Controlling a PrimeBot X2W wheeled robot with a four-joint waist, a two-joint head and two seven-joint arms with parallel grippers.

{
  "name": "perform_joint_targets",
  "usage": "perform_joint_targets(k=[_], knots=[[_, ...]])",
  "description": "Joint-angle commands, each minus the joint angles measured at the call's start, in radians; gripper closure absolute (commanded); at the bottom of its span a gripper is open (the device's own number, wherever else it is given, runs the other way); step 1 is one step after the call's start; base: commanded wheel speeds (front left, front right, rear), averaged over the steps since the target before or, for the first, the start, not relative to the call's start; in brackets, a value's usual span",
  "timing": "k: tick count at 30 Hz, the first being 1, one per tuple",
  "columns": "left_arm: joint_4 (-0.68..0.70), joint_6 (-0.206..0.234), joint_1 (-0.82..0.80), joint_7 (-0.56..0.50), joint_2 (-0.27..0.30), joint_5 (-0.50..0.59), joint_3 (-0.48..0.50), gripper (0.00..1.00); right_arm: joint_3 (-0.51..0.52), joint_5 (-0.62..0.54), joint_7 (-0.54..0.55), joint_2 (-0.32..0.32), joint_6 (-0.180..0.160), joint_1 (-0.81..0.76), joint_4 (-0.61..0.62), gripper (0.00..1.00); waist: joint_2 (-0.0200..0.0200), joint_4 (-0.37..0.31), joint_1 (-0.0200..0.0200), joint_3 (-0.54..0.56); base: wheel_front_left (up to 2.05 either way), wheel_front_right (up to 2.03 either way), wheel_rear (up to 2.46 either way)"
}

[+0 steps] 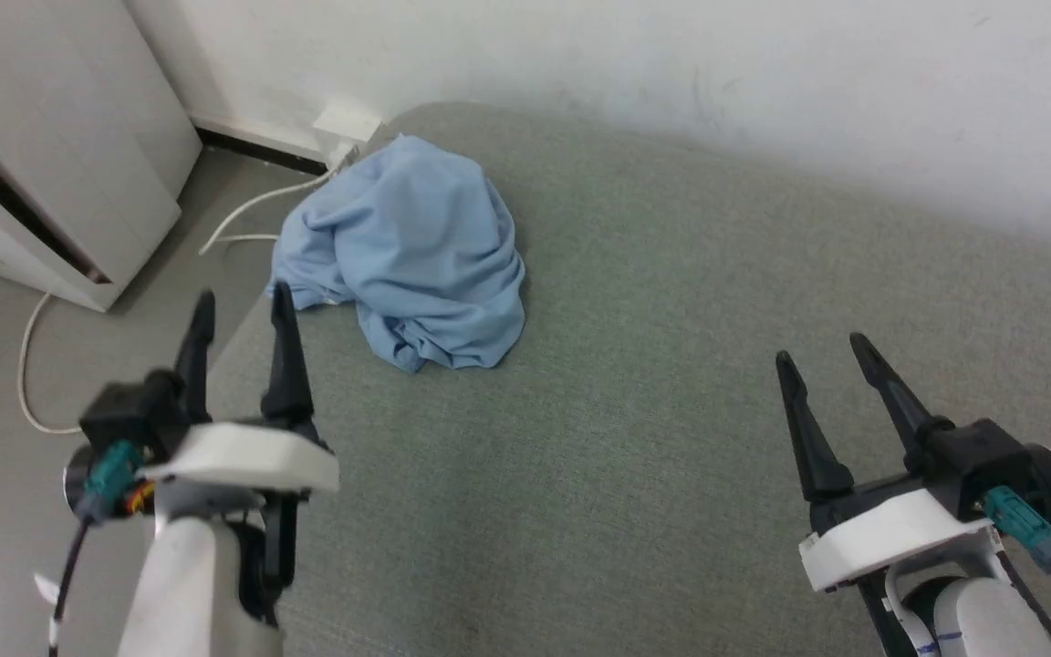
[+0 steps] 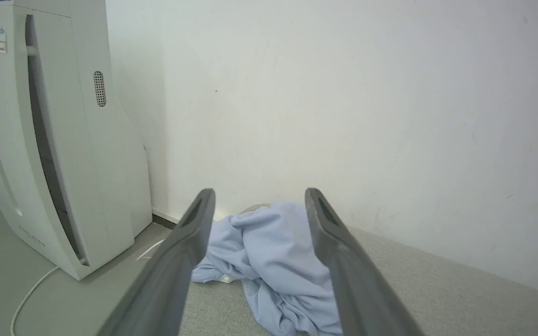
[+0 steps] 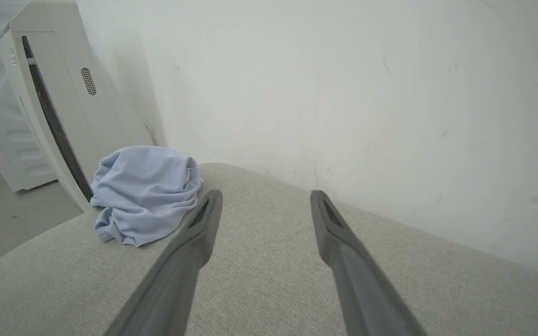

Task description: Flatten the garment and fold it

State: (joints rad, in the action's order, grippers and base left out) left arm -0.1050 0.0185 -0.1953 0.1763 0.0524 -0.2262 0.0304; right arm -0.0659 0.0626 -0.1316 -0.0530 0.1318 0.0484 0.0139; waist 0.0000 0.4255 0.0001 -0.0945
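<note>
Crumpled garment (image 1: 407, 246) on grey cushion (image 1: 635, 429) by white wall (image 1: 671, 64)

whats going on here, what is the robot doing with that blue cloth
A two-armed robot faces a light blue garment lying crumpled near the far left corner of a grey cushioned surface. Neither arm touches it: the left gripper hovers open just short of the heap, and the right gripper is open over bare surface off to the right. Flattening and folding have not started.
</note>
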Motion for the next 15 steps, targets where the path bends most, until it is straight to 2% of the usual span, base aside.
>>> perform_joint_targets(k=[1, 8, 15], knots=[[-0.020, -0.007, -0.051, 0.010, -0.001, -0.004, 0.013, 0.00, -0.006, -0.004, 0.002, 0.002, -0.001, 0.023, 0.006, 0.00, 0.0000, -0.017, -0.0001, -0.038, 0.00, 0.00, 0.00], [-0.224, -0.052, -0.297, 0.012, 0.061, -0.038, 0.050, 0.00, -0.020, -0.012, 0.008, 0.002, -0.001, 0.068, 0.011, 0.00, 0.0000, -0.080, -0.0001, -0.126, 0.00, 0.00, 0.00], [-0.469, -0.100, -0.533, -0.106, 0.159, -0.083, 0.040, 0.00, -0.021, -0.022, 0.007, 0.002, -0.001, 0.114, 0.015, 0.00, 0.0000, -0.149, -0.0001, -0.222, 0.00, 0.00, 0.00]])
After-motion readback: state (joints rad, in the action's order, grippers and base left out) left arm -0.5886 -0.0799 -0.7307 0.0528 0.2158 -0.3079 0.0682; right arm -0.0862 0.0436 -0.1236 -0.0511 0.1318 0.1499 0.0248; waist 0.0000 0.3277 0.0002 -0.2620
